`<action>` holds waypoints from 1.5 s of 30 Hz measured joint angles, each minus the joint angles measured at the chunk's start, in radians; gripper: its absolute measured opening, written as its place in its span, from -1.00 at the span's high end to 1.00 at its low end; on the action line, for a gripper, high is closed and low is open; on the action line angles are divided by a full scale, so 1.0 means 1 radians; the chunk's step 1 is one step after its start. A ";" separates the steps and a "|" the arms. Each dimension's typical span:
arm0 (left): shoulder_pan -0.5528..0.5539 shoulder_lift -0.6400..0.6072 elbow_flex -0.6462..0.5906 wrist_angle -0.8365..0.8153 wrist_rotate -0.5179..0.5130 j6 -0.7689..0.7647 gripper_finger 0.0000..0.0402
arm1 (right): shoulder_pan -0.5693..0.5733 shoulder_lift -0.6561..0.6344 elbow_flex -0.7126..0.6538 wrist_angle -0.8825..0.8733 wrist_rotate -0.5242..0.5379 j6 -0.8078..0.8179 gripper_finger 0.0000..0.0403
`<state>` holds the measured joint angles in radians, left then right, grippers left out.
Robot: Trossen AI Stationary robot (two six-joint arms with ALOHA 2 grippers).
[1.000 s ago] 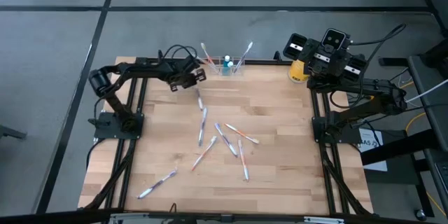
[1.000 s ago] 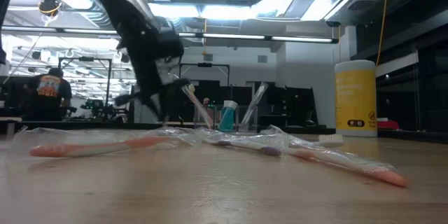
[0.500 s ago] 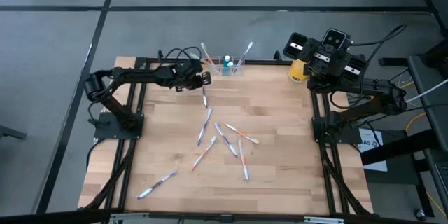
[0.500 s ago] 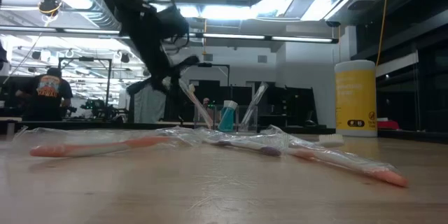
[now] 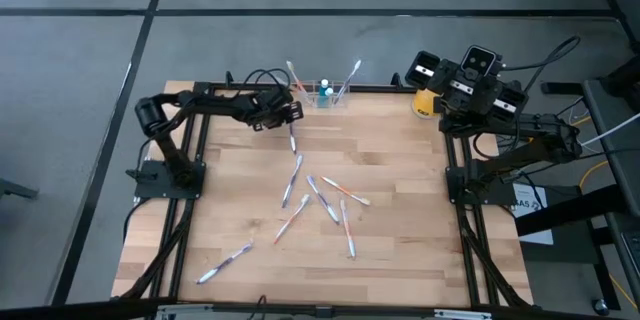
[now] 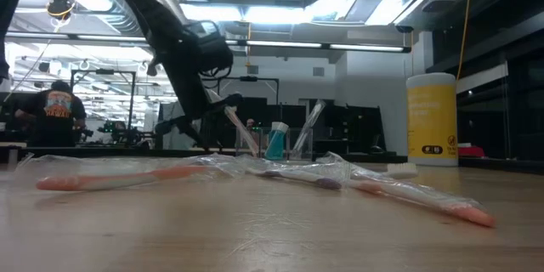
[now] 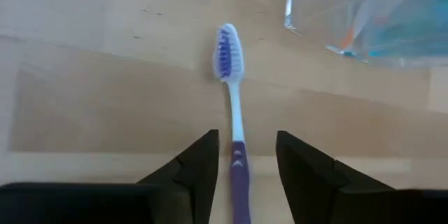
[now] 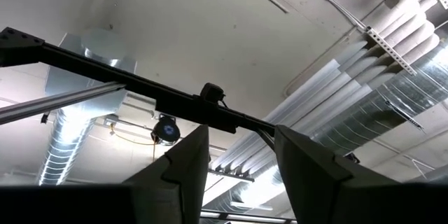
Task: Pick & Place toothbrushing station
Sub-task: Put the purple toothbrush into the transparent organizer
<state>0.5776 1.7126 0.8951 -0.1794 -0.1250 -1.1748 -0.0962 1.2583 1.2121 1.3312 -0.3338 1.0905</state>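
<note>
1. Overhead, the left gripper (image 5: pixel 290 112) sits at the far edge of the wooden table (image 5: pixel 400 220), just beside the toothbrushing station (image 5: pixel 325 93); that clear holder stands at the middle of the far edge with toothbrushes leaning out of it
2. The left wrist view adds what the overhead cannot: the fingers (image 7: pixel 196 168) stand apart, one on each side of a purple-handled toothbrush (image 7: pixel 232 105) lying flat on the wood, bristles pointing away from the gripper; whether the fingers touch the handle cannot be told; a corner of the clear station (image 7: pixel 364 21) shows near the brush head
3. The low view shows the station (image 6: pixel 280 144) upright, a blue item in it, and the left arm (image 6: pixel 183 59) slanting down beside it; wrapped toothbrushes (image 6: pixel 127 174) lie in the foreground; a yellow cylinder (image 6: pixel 432 119) stands well apart
4. The right gripper (image 8: pixel 238 175) is raised at the far right corner; its wrist view sees ceiling ducts and a black overhead beam between parted fingers; a person (image 6: pixel 58 110) stands in the room behind
</note>
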 joint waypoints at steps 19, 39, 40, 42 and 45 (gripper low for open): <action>-0.017 0.230 0.238 -0.256 0.037 0.119 0.45 | 0.006 -0.007 0.000 0.005 0.000 0.020 0.18; -0.038 0.191 0.232 -0.389 0.053 0.230 0.97 | 0.029 -0.035 0.000 0.004 -0.023 -0.029 0.18; -0.038 0.173 0.230 -0.396 0.058 0.237 0.98 | 0.029 -0.035 0.000 0.004 -0.023 -0.029 0.18; -0.040 0.136 0.223 -0.399 0.070 0.252 1.00 | 0.029 -0.035 0.000 0.004 -0.023 -0.029 0.18; -0.057 0.058 0.224 -0.378 0.070 0.257 0.99 | 0.029 -0.035 0.000 0.004 -0.023 -0.033 0.17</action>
<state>0.5202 1.7708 1.1194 -0.5571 -0.0555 -0.9174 -0.0673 1.2228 1.2121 1.3350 -0.3565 1.0571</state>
